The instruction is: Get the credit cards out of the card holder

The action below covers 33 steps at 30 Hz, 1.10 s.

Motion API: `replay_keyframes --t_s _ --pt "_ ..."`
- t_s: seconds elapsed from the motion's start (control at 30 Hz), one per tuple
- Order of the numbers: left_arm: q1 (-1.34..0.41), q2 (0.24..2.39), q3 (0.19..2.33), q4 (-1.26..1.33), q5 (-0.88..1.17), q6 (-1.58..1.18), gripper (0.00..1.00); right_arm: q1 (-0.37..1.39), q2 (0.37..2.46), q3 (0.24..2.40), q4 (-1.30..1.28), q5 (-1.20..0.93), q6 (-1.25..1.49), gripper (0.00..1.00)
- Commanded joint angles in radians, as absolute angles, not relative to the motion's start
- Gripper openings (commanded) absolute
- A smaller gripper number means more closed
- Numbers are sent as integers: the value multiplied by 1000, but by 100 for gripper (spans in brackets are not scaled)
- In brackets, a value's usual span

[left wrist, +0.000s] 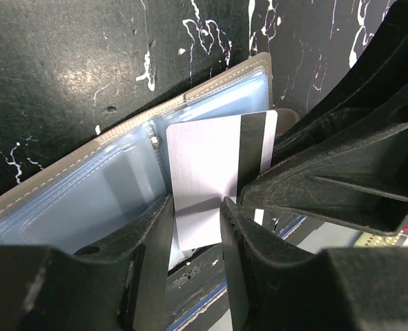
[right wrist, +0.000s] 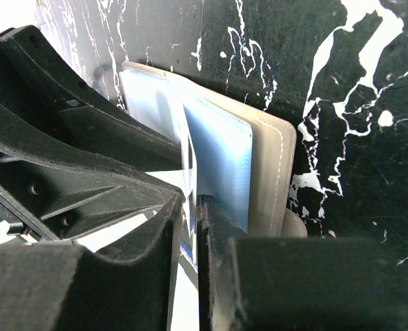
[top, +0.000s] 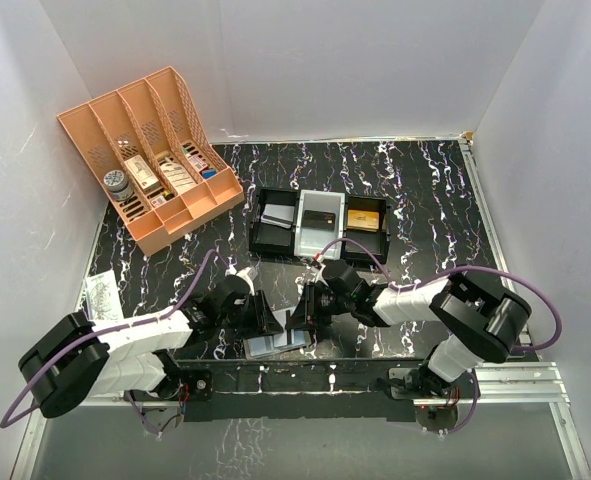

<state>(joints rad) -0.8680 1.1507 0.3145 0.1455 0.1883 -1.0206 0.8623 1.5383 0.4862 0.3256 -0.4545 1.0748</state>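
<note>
Card holder (top: 273,345): lying open at middle of table's (top: 425,200) near edge. Silver magnetic-stripe card (left wrist: 200,179): sticking out of its sleeves. Left gripper (left wrist: 195,208): jaws standing slightly apart over this card. Right gripper (right wrist: 190,205): pinching edge of silver card

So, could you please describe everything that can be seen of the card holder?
The card holder lies open on the black marbled table, near the front edge between both arms. Its cover looks like grey-beige stitched leather, with a small closing tab at one side. Inside are clear bluish plastic sleeves. A silver card with a black stripe sticks out of one sleeve, under the left hand. The right hand pinches the silver card, holding it upright.
</note>
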Motion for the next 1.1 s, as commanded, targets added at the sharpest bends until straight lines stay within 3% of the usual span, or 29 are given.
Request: replay_keyframes --t_s 0.0,0.17,0.47,0.6,0.87,1.07 --pt "-873 1145 316 73 152 -1021 31 866 1538 488 379 -446 1076 16" --pt "-874 1126 312 60 138 -1020 29 865 1557 502 391 -452 1081 16" --pt "-873 1124 313 86 157 -1010 27 866 1579 530 388 -474 1070 0" --pt "-874 1097 329 45 123 -1012 27 865 1538 539 346 -447 1059 0" --pt "-865 957 481 -295 -74 -953 69 862 1468 614 153 -366 987 0" --pt "-855 930 535 -347 -67 -934 82 861 1460 635 145 -367 989 0"
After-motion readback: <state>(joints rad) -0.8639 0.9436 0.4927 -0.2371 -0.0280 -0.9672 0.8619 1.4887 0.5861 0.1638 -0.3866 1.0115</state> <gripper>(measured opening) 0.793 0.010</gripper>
